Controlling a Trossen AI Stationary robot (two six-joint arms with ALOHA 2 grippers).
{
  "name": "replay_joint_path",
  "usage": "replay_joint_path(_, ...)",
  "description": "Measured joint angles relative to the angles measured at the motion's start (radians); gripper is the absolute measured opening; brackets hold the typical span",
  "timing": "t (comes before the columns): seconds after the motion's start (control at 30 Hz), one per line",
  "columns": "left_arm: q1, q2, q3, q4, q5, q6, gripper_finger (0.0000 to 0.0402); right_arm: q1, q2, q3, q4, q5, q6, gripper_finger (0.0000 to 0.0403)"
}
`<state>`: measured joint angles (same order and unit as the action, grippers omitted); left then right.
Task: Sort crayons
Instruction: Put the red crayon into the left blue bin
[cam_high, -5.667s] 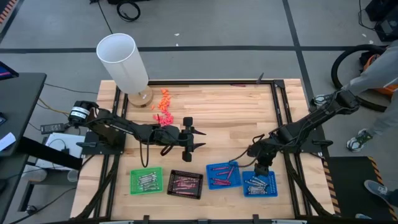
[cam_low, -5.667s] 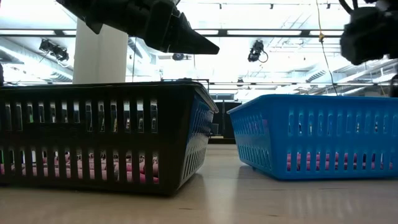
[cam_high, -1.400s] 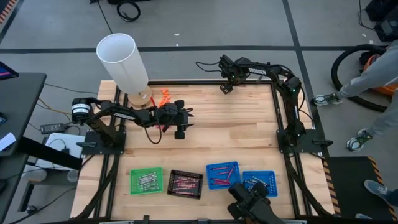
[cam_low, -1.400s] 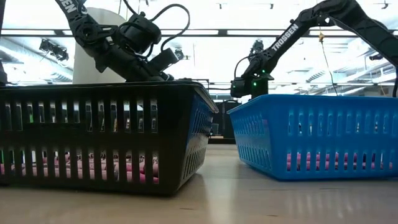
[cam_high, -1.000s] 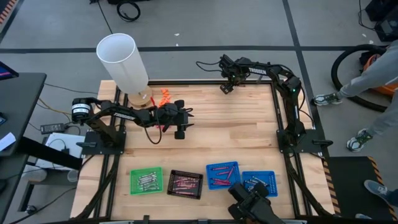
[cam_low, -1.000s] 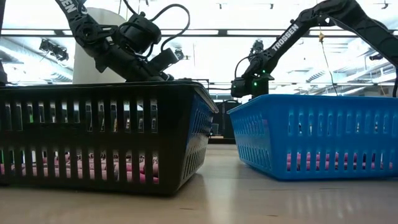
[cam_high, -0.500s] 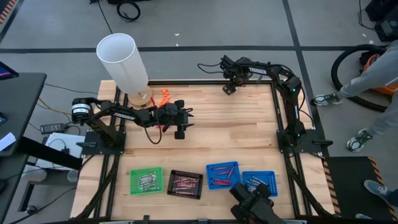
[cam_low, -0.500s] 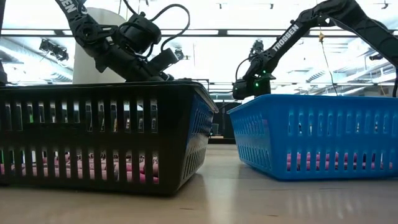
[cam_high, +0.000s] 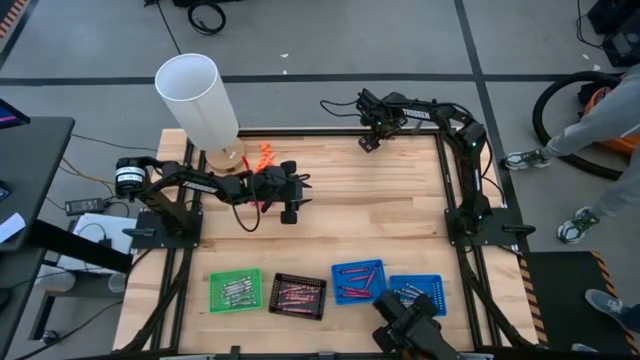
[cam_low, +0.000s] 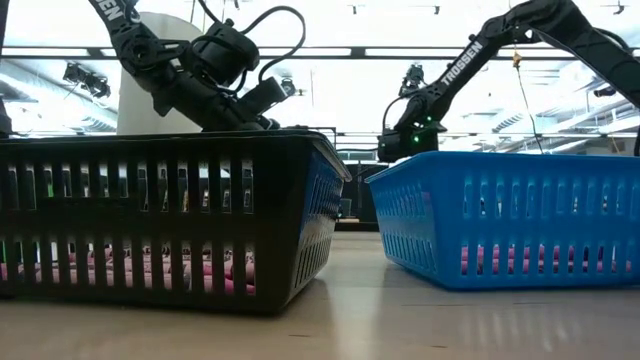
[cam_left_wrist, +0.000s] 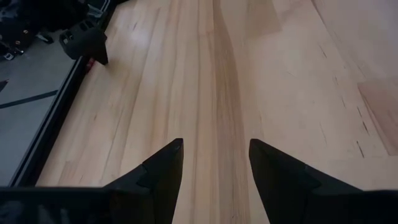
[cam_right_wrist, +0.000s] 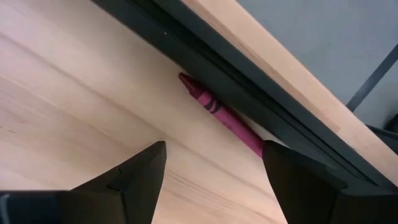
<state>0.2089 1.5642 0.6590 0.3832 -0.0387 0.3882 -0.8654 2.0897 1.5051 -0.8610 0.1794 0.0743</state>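
Wooden table (cam_right_wrist: 74, 112), magenta crayon (cam_right_wrist: 221, 116) lengthwise along black rail (cam_right_wrist: 205, 68), right gripper (cam_right_wrist: 214, 165) spread empty

A grey floor (cam_high: 330, 40) crossed by dark lines is surrounding the pale wooden worktop (cam_high: 370, 200). A dark desk (cam_high: 30, 170) is standing off one side, with black cables (cam_high: 205, 15) lying coiled beyond. Long ceiling lights (cam_low: 400, 52) are glowing bright behind.

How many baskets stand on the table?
4, in one row along the near edge: green basket leftmost, black basket next, then two blue baskets, the rightmost partly hidden by dark equipment.
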Motion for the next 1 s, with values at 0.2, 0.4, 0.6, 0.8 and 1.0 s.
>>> replay_joint_path(0.2, -0.006, 0.000, 0.000, 0.000, 0.000, 0.007, 0.0194, -0.006, -0.001, -0.002, -0.009, -0.057, -0.027, 0.0279)
replay_joint_path(0.4, -0.006, 0.000, 0.000, 0.001, 0.000, 0.008, 0.0194, 0.053, -0.007, -0.002, -0.100, -0.071, -0.048, 0.0279)
replay_joint_path(0.6, -0.006, 0.000, 0.000, 0.001, 0.000, 0.008, 0.0194, 0.123, -0.061, -0.003, -0.171, -0.025, -0.052, 0.0279)
replay_joint_path(0.8, -0.006, 0.000, 0.001, 0.009, 0.000, 0.005, 0.0194, 0.138, -0.071, -0.004, -0.149, 0.059, -0.138, 0.0279)
replay_joint_path(1.0, -0.006, 0.000, 0.001, 0.008, 0.000, 0.000, 0.0194, 0.077, -0.062, -0.025, -0.073, -0.001, -0.220, 0.0269)
